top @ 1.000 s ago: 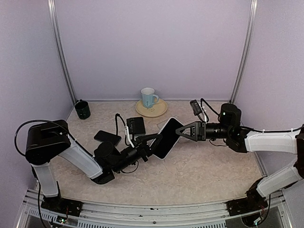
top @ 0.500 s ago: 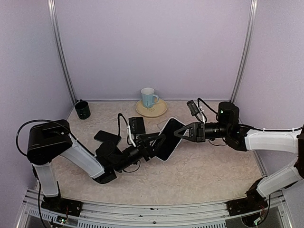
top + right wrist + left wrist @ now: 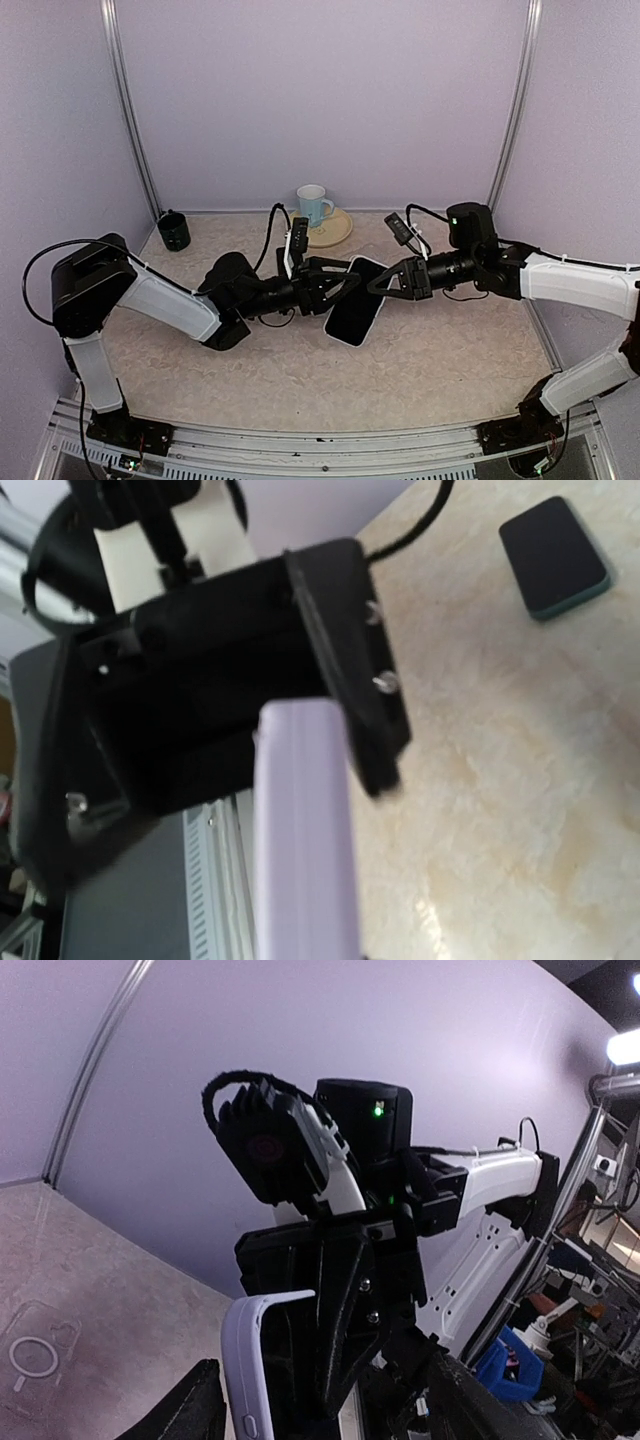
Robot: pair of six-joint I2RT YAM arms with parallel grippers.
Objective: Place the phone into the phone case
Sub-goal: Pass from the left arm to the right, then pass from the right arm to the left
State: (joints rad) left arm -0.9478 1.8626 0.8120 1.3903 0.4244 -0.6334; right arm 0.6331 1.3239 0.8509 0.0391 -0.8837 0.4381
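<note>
While the beige mottled bench (image 3: pixel 420 370) spreads below it, a lavender-rimmed phone with a dark face hangs tilted in the air. At the phone's upper right end the right pincer (image 3: pixel 378 283) is clamped on its edge. At the phone's left side the left pincer (image 3: pixel 340 288) stands with its fingers apart, either side of the rim. Behind the phone a yellow saucer (image 3: pixel 337 232) carries a blue-and-white mug (image 3: pixel 312 205). Far left of the phone stands a dark cup (image 3: pixel 173 231).
</note>
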